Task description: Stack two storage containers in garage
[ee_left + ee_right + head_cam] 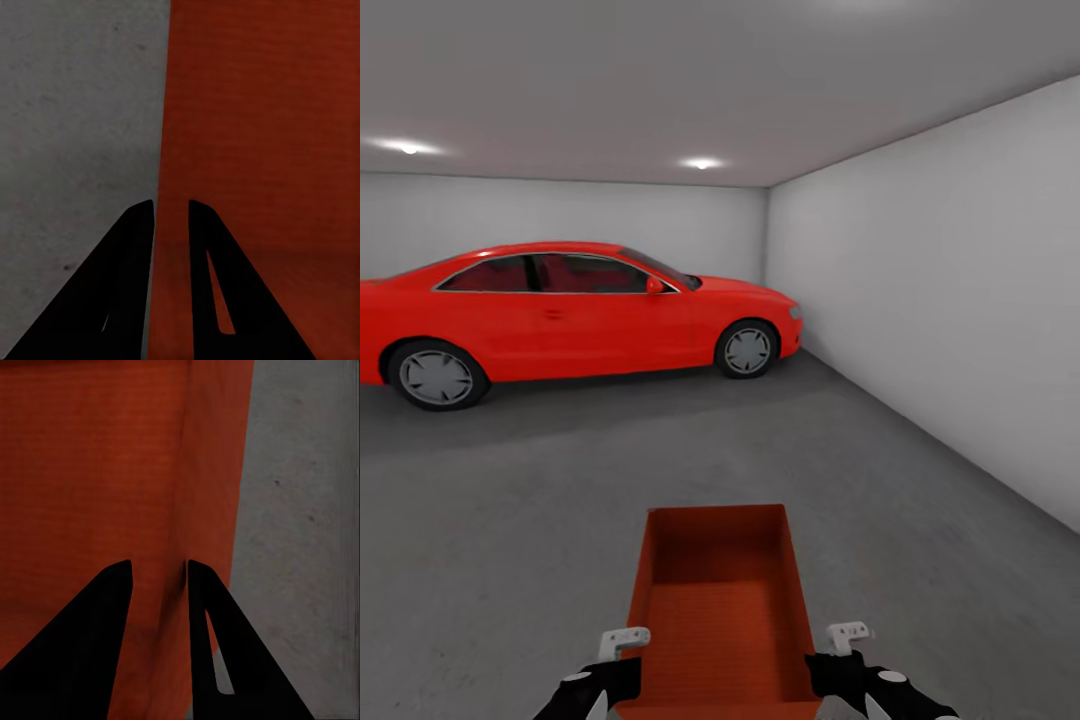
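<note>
I am in the garage. One orange-red storage container (715,610) sits low and centred in the head view, open side up and empty, its long axis pointing away from me over the dark grey concrete floor (500,520). My left gripper (628,678) is shut on its left side wall, and my right gripper (818,672) is shut on its right side wall. In the left wrist view the gripper (171,206) straddles the container wall (255,112) with floor beside it. The right wrist view shows the same for the right gripper (157,564) and the container (97,465). Whether the container touches the floor cannot be told.
A red car (560,310) stands side-on across the far part of the room. A pale grey wall (960,300) runs along the right, another closes the back. Open concrete lies between me and the car.
</note>
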Robot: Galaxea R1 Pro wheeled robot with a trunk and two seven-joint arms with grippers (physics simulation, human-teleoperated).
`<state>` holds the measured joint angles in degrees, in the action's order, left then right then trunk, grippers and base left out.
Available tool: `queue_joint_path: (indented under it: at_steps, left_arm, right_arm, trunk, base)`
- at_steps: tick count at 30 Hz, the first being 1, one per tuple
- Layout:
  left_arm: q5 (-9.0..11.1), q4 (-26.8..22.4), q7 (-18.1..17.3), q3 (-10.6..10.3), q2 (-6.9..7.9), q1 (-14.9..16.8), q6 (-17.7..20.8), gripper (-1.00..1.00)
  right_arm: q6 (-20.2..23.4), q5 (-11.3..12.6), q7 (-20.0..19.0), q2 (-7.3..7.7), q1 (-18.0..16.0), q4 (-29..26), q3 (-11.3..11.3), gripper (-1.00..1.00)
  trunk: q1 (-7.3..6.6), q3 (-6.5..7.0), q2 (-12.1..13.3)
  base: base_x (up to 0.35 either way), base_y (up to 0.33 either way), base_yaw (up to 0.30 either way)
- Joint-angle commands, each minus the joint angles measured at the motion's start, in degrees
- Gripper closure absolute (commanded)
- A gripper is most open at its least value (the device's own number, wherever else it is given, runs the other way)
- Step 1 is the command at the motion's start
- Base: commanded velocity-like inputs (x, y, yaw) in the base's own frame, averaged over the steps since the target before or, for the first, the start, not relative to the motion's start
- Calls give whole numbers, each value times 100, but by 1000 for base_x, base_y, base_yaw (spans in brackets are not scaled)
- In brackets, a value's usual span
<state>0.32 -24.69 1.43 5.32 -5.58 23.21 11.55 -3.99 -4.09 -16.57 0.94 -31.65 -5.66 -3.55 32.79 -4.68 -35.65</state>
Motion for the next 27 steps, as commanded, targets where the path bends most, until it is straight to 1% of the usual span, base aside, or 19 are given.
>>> queue_joint_path:
  at_steps: [1, 27]
  left_arm:
    - [64, -27, 33, -84, -9, -1, -65, 100]
    - [65, -28, 31, -84, -13, 4, -65, 100]
  right_arm:
    - [340, -83, -92, -23, -8, 23, -120, 100]
    - [364, -101, -101, -23, -8, 21, -119, 100]
  trunk:
    - [2, -10, -10]
    - [2, -11, -10]
  base:
    - [0, 0, -273]
    - [0, 0, -280]
